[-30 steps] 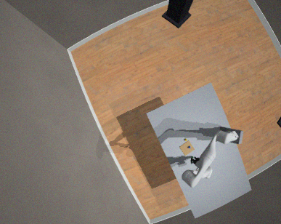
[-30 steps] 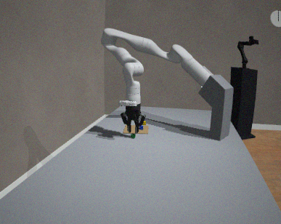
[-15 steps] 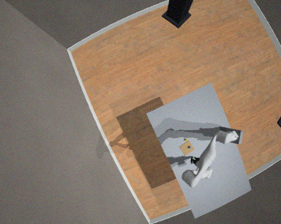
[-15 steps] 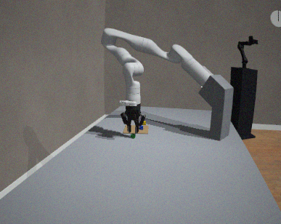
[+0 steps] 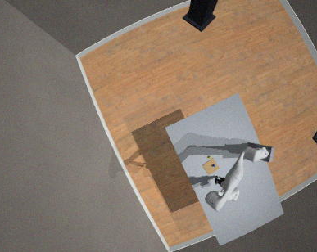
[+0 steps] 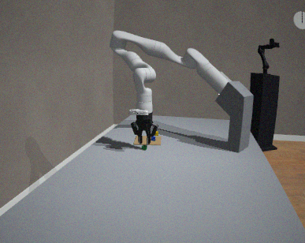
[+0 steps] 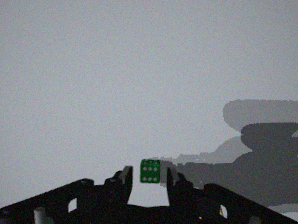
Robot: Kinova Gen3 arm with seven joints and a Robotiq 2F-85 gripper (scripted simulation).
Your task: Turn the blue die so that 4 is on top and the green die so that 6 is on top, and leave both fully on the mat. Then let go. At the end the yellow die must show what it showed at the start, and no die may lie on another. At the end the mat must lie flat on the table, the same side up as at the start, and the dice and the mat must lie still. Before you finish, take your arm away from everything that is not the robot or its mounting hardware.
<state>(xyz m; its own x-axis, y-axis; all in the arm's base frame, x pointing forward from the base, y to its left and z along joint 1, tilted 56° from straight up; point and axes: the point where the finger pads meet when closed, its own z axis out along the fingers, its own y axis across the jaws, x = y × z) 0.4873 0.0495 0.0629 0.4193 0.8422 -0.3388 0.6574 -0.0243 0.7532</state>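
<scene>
Wrist view: gripper [image 5: 218,180] [image 6: 144,141] [image 7: 149,176] part-open, holding nothing | green die [image 6: 144,147] [image 7: 150,171] between and beyond the fingertips, off the mat [image 5: 210,168] [image 6: 136,141], 6-pip face toward camera | lowering straight along the fingers should straddle it

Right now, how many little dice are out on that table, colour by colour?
Green: 1, the die off the mat
Blue: 1, the die on the mat
Yellow: 1, the die near the mat's edge
Total: 3
</scene>
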